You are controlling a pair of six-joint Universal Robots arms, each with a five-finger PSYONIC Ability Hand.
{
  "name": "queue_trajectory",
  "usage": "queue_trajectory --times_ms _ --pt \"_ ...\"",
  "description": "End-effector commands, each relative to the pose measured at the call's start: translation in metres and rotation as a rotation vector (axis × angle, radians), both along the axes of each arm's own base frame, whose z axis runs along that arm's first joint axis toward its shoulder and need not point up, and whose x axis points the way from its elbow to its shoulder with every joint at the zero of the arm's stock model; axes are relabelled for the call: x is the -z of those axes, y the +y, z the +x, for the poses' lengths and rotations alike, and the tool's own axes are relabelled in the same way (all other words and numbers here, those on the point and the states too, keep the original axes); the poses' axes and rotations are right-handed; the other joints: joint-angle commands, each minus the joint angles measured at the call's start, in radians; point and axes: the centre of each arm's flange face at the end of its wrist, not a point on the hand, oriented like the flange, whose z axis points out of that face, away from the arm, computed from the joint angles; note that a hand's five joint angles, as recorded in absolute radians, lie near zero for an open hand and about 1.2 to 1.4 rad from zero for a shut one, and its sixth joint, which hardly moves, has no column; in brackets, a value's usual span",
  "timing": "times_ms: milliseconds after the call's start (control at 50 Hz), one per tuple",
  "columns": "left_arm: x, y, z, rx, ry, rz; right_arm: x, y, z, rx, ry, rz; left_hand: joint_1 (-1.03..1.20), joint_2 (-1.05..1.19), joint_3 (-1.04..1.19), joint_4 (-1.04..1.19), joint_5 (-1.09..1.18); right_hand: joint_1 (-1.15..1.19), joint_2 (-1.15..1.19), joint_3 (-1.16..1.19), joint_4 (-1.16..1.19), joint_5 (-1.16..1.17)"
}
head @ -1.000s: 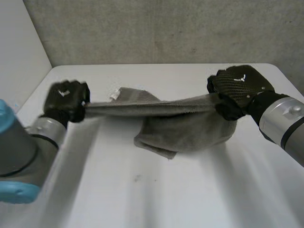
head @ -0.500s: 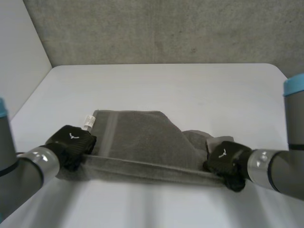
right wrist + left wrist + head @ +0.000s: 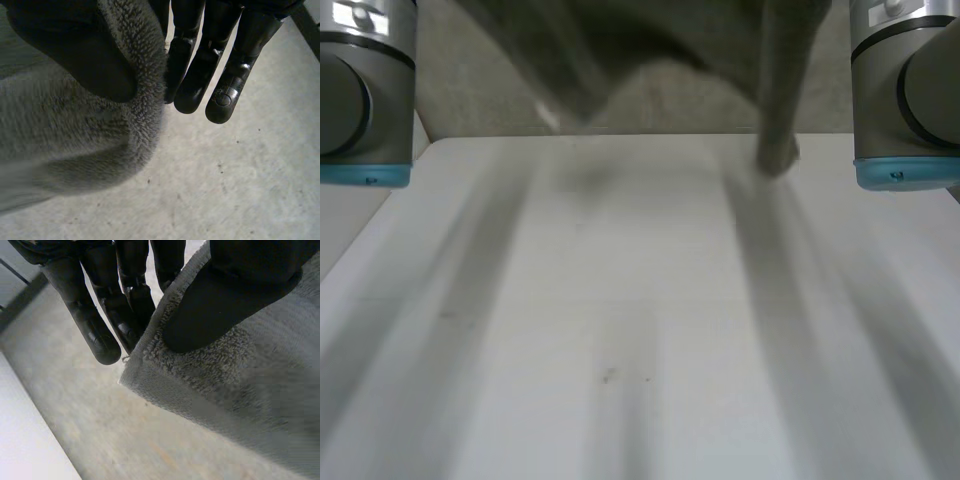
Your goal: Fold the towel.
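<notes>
Towel (image 3: 650, 40) now hangs at the top of the frame, between the left arm (image 3: 365, 90) and right arm (image 3: 905, 90). Half a second ago it lay on the table (image 3: 640, 330), stretched between the hands low in the frame. So we've lifted it clear off the surface. We read this as a shake-out before laying it flat, with no fold made yet.

Grips:
- Left hand (image 3: 240, 285): the thumb clamps a towel corner against the fingers (image 3: 100, 335) behind it, and the hem band sits just past the thumb tip.
- Right hand (image 3: 65, 45): the thumb pinches a bunched edge against the fingers (image 3: 225, 75).

Cloth look: grey terry, thick pile. In the head view the lower edge is uneven, and a narrow bunch at upper right hangs lowest. It's blurred there, so we can't tell whether it has opened out fully.
</notes>
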Motion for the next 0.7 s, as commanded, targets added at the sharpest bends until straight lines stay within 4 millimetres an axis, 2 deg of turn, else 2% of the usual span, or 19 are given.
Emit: queue_trajectory --times_ms 20,40,60,80,100,120,140,160,180,200,240,260,300,380,420,440,540,660,700 --pt "0.086 0.004 0.003 0.013 -0.087 0.273 0.085 0.007 -0.002 -0.034 0.202 0.347 0.196 0.179 0.18 0.179 0.181 0.441 0.216 0.207 0.201 0.242" --pt "0.087 0.004 0.003 0.013 -0.088 0.273 0.085 0.007 -0.002 -0.034 0.202 0.348 0.196 0.179 0.18 0.179 0.181 0.441 0.216 0.207 0.201 0.242" --pt "0.11 0.008 0.004 0.014 -0.112 0.335 0.108 0.011 -0.004 -0.039 0.247 0.448 0.196 0.179 0.18 0.179 0.181 0.441 0.216 0.207 0.201 0.242" --pt "0.11 0.008 0.004 0.014 -0.112 0.336 0.13 0.016 -0.007 -0.041 0.289 0.547 0.196 0.179 0.18 0.179 0.181 0.441 0.216 0.207 0.201 0.242" --pt "0.132 0.011 0.007 0.01 -0.135 0.397 0.13 0.016 -0.007 -0.041 0.289 0.548 0.196 0.179 0.18 0.179 0.181 0.441 0.216 0.207 0.201 0.242" --pt "0.156 0.016 0.009 0.013 -0.158 0.465 0.158 0.024 -0.01 -0.048 0.339 0.668 0.196 0.179 0.18 0.179 0.181 0.441 0.216 0.207 0.201 0.242" --pt "0.156 0.016 0.009 0.013 -0.159 0.466 0.184 0.034 -0.014 -0.059 0.383 0.783 0.196 0.179 0.18 0.179 0.181 0.441 0.216 0.207 0.201 0.242" --pt "0.181 0.021 0.01 0.021 -0.189 0.533 0.184 0.034 -0.014 -0.059 0.383 0.784 0.196 0.179 0.18 0.179 0.181 0.441 0.216 0.207 0.201 0.242" --pt "0.204 0.025 0.011 0.028 -0.217 0.596 0.206 0.045 -0.017 -0.071 0.418 0.878 0.196 0.179 0.18 0.179 0.181 0.441 0.216 0.207 0.201 0.242" --pt "0.204 0.025 0.011 0.028 -0.218 0.596 0.206 0.045 -0.017 -0.071 0.419 0.879 0.196 0.179 0.18 0.179 0.181 0.441 0.216 0.207 0.201 0.242" --pt "0.244 0.035 0.015 0.033 -0.26 0.716 0.239 0.058 -0.021 -0.092 0.444 0.995 0.196 0.179 0.18 0.179 0.181 0.441 0.216 0.207 0.201 0.242" --pt "0.244 0.035 0.015 0.033 -0.26 0.716 0.239 0.058 -0.021 -0.092 0.445 0.996 0.196 0.179 0.18 0.179 0.181 0.441 0.216 0.207 0.201 0.242" --pt "0.269 0.044 0.018 0.031 -0.288 0.795 0.264 0.067 -0.022 -0.134 0.442 1.089 0.196 0.179 0.18 0.179 0.181 0.407 0.182 0.173 0.167 0.208" --pt "0.279 0.052 0.02 0.03 -0.309 0.838 0.273 0.071 -0.023 -0.153 0.429 1.135 0.196 0.179 0.18 0.179 0.181 0.18 -0.044 -0.054 -0.059 -0.019" --pt "0.281 0.056 0.021 0.031 -0.317 0.849 0.269 0.072 -0.027 -0.145 0.409 1.144 0.196 0.179 0.18 0.179 0.181 -0.305 -0.529 -0.539 -0.544 -0.503" --pt "0.281 0.058 0.022 0.028 -0.322 0.856 0.269 0.072 -0.027 -0.145 0.409 1.144 0.196 0.179 0.18 0.179 0.181 -0.307 -0.532 -0.541 -0.547 -0.506" --pt "0.259 0.064 0.03 0.011 -0.306 0.839 0.234 0.073 -0.035 -0.155 0.295 1.104 0.196 0.179 0.18 0.179 0.181 -0.749 -0.974 -0.983 -0.989 -0.948" --pt "0.244 0.077 0.04 -0.003 -0.298 0.848 0.217 0.058 -0.05 -0.15 0.229 1.079 0.196 0.179 0.18 0.179 0.181 -0.781 -1.006 -1.015 -1.021 -0.98" --pt "0.241 0.08 0.047 -0.018 -0.292 0.855 0.199 0.051 -0.054 -0.192 0.218 1.023 0.196 0.179 0.18 0.179 0.181 -0.781 -1.006 -1.015 -1.021 -0.98"
